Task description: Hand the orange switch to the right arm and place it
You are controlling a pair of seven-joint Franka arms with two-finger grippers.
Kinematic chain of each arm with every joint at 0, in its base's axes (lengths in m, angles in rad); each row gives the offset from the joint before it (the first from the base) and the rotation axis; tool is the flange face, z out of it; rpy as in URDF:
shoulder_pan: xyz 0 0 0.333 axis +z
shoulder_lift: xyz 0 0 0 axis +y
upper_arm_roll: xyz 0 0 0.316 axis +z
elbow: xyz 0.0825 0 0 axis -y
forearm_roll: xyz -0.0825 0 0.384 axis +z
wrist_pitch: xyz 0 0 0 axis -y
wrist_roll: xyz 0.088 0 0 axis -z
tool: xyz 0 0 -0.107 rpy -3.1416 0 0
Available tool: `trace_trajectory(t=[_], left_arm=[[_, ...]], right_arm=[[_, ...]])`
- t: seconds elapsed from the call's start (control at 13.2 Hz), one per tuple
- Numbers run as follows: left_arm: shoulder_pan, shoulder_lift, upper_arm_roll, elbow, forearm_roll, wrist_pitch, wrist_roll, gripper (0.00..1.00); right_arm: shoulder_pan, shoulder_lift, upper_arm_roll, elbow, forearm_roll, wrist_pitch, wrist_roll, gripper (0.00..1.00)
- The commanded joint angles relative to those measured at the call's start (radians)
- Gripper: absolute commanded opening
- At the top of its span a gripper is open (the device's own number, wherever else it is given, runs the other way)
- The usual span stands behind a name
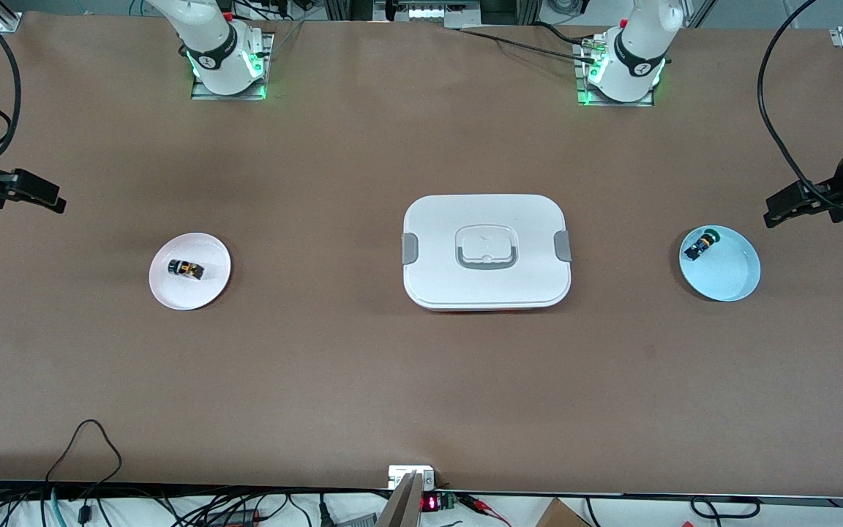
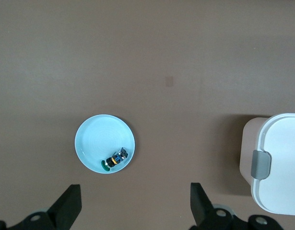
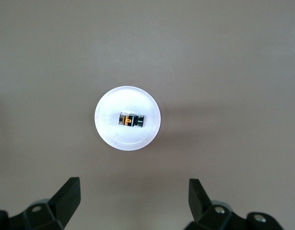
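— Brown counter all the way across. Where is the orange switch?

— On its side in the white plate, toward the right arm's end of the counter. Black cap, orange-amber body. The right wrist view shows it close to the middle of the plate, touching nothing else.

— And the right tool?

— Up in the air at the counter's edge on that same end, above and beside the white plate. Its two black fingers stand wide apart with nothing between them. In the front view only its dark tip shows, at the picture's edge.

— The left tool?

— Likewise spread wide and empty, hanging over the counter's edge at the left arm's end, just beside the light blue plate. From the front it is the black linkage coming in at the edge.

— What lies in the blue plate?

— A second small switch, black and blue with a green cap, close to the rim on the side farther from the front camera.

— Anything between the plates?

— A white lidded box sits mid-counter, grey clips on both short sides and a grey handle recessed in the lid. It is well apart from both plates. Each arm's base glows green at the counter's farther edge.
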Motion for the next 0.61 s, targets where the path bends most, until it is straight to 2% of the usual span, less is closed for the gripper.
trace_trajectory(t=[0.0, 0.53], left_arm=[[0.000, 0.009, -0.003, 0.027, 0.012, -0.014, 0.002, 1.00], [0.000, 0.011, -0.001, 0.028, 0.009, -0.014, 0.002, 1.00]], right_arm=[[-0.010, -0.013, 0.019, 0.003, 0.012, -0.006, -0.013, 1.00], [0.002, -0.015, 0.019, 0.005, 0.010, -0.006, -0.012, 1.00]])
